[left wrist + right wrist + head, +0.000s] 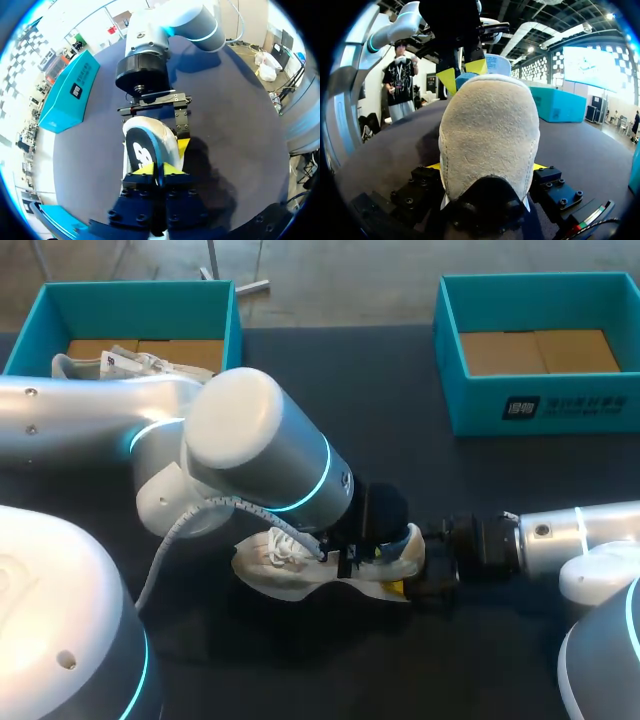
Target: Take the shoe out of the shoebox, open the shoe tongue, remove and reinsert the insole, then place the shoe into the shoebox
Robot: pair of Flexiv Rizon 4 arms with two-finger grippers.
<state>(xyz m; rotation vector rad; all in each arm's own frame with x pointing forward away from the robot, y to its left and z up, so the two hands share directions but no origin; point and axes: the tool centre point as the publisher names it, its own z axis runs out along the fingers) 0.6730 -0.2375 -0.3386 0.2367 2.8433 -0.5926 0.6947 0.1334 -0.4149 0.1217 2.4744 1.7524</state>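
Two teal boxes: the eleven o'clock box (140,295) and the one o'clock box (560,410). Two white shoes: a boxed shoe (110,365) and a desk shoe (290,570). One insole (142,150). Two grippers: left gripper (159,170), right gripper (487,167).

Robot lab: dark table (400,420), 2 arms (265,465)

Much of the shoe (272,578) and the left jaws behind the left arm (260,450), from overhead.

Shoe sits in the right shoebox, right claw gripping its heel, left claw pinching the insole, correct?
No: the head view shows the shoe on the table, outside the right shoebox. The right claw does grip its heel and the left claw pinches the insole.
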